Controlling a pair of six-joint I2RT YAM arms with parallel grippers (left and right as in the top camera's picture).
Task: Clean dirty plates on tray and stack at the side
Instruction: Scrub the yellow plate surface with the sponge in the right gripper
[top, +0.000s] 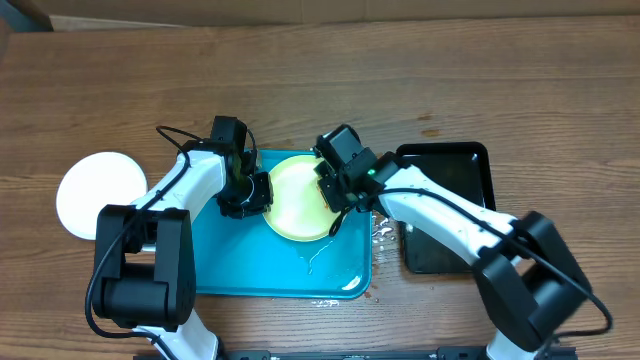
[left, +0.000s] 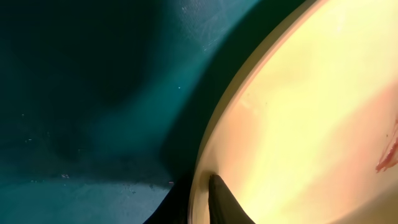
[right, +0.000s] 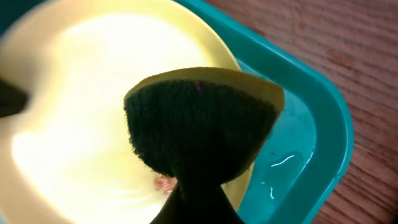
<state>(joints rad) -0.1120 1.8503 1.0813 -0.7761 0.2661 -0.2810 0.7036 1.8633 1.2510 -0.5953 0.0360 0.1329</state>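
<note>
We see a brown wooden table (top: 400, 60), its grain running left to right. Directly on it, near the middle, lies a turquoise tray (top: 250, 275). Just beside that tray's right edge lies a black tray (top: 450, 165), with a narrow strip of wood showing between them. To the left of the turquoise tray a white plate (top: 90, 195) rests on the wood. Drops of water (top: 381, 232) glisten on the strip between the two trays.

Black tray (top: 458, 166) rests on the wooden table (top: 300, 80).
</note>
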